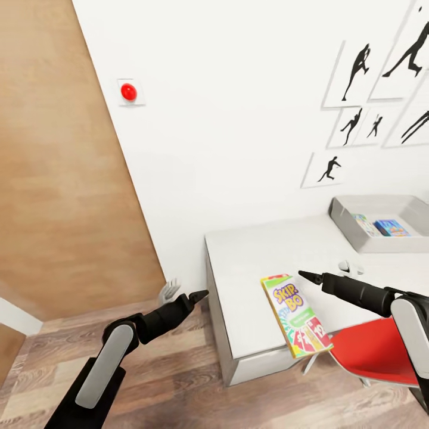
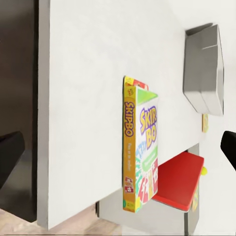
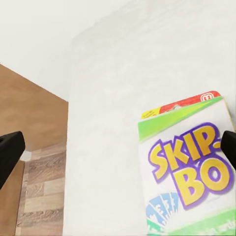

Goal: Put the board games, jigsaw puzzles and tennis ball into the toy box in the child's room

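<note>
Now the table [image 1: 256, 256] stands against the white wall, the toy box [image 1: 381, 208] at its far right holding a small blue game [image 1: 391, 227]. Nearer, the SKIP-BO box [image 1: 296, 314] lies flat, overhanging the front edge. Both the left gripper [image 1: 196, 295] and right gripper [image 1: 307, 276] hover with jaws spread wide, empty.

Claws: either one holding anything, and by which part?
Nothing held. Right claw hovers open above the SKIP-BO box, which lies on the table; left claw is open, beside it.
</note>
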